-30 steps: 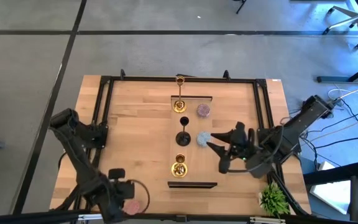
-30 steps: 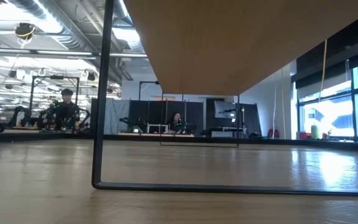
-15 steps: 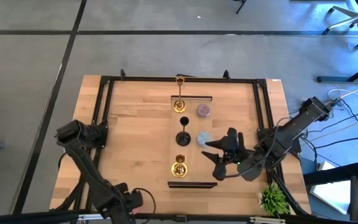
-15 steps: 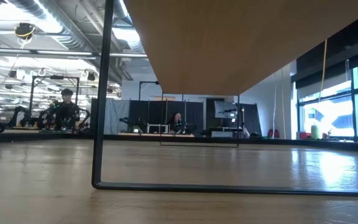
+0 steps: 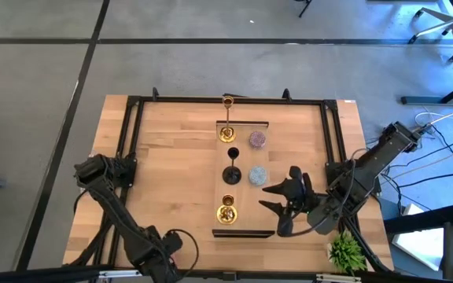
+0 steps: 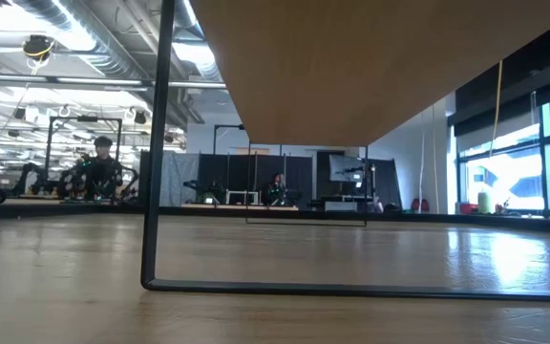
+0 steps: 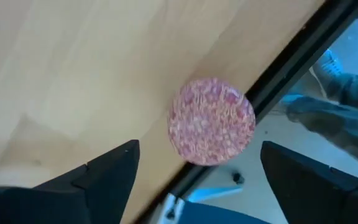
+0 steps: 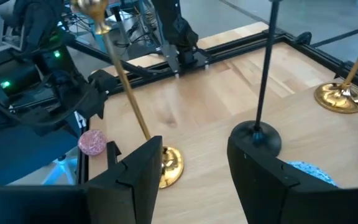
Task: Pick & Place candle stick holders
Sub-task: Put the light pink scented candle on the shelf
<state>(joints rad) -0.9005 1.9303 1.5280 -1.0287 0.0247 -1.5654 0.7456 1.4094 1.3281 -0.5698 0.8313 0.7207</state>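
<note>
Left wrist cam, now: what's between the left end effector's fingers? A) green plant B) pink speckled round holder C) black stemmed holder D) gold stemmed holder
B: the pink speckled round holder lies at the table edge between the open left end effector's fingers, not gripped.

It was a robotics lab: exposed ceiling ducts (image 6: 74, 48), other robot rigs (image 6: 84, 172) (someone seated there), grey concrete floor (image 5: 211, 47).

Your right gripper (image 5: 276, 208) pulled back from light-blue holder (image 5: 257, 175), swung toward table's near edge, fingers spread. Your left gripper (image 5: 166, 253) came down over near edge and opened; pink holder (image 7: 211, 121) went from overhead sight beneath it.
</note>
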